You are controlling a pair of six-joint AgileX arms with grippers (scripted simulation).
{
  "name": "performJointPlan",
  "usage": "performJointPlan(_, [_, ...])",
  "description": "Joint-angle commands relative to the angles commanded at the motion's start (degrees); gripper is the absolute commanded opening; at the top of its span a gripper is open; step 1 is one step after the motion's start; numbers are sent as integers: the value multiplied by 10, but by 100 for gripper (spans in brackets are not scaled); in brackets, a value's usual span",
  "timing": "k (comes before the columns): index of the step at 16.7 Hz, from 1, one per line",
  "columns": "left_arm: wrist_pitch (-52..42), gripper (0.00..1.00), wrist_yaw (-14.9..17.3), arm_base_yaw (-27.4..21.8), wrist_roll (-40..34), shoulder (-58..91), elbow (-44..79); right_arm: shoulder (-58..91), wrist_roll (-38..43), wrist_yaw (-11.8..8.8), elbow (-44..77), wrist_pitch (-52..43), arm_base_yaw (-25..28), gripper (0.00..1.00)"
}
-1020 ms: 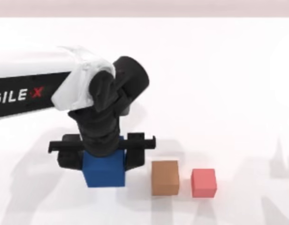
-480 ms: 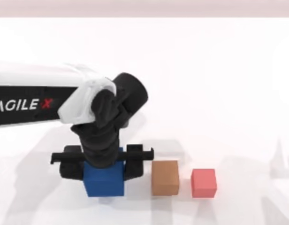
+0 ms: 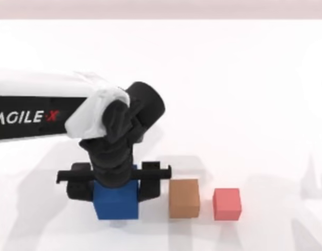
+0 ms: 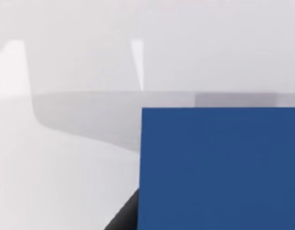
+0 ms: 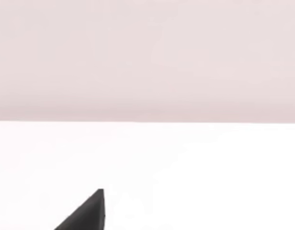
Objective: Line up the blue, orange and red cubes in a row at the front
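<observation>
Our left arm reaches in from the table's left, wrist bent straight down, our left gripper (image 3: 116, 189) pinching the blue cube (image 3: 116, 201) beside the orange cube (image 3: 184, 198).

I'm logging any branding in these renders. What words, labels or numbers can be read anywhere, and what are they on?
"AGILE X": white letters with a red X, on the black side panel of the left arm in the top view, cut off at the picture's left edge.
No text on the blue cube, the orange cube, the red cube or the table.
Neither wrist view shows any writing.
</observation>
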Motion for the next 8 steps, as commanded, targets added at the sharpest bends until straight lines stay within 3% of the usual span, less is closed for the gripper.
performJointPlan(4, [0, 98, 0, 0, 0, 0, 0, 0, 0, 0, 0, 0, 0, 100])
performJointPlan(8, [0, 100, 0, 0, 0, 0, 0, 0, 0, 0, 0, 0, 0, 100])
